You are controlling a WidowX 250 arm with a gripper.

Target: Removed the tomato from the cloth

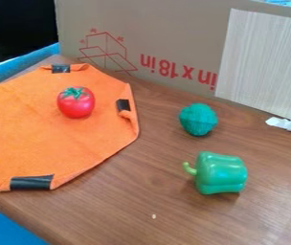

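My gripper: cannot tell how far open it is, nor whether it has hold of anything. The tomato (76, 107) sits on the orange cloth (39, 143), toward its far right part, upright with the green leafy top uppermost.

Progress: removal not done, as I read it. The grip, the lift and the setting down off the cloth all look to be left. First step, I judge: come down over the tomato and close around its sides, low enough not to catch cloth. Round and smooth, so it may roll if I nudge it off centre.

Around: black tape (31, 182) on the cloth's near edge, with more pieces at other edges; the cloth's right edge is rucked beside one of them. On the wooden table (141, 191), right of the cloth, a green ball (198, 119) with a bumpy skin, and nearer the camera a green pepper (221, 173) lying on its side, stem toward the cloth. Cardboard (173, 28) stands behind, a pale board (266, 57) against it.

In the way: nothing lies over the tomato. The ball and pepper could be bumped on a rightward carry; the cardboard probably limits reach beyond the cloth
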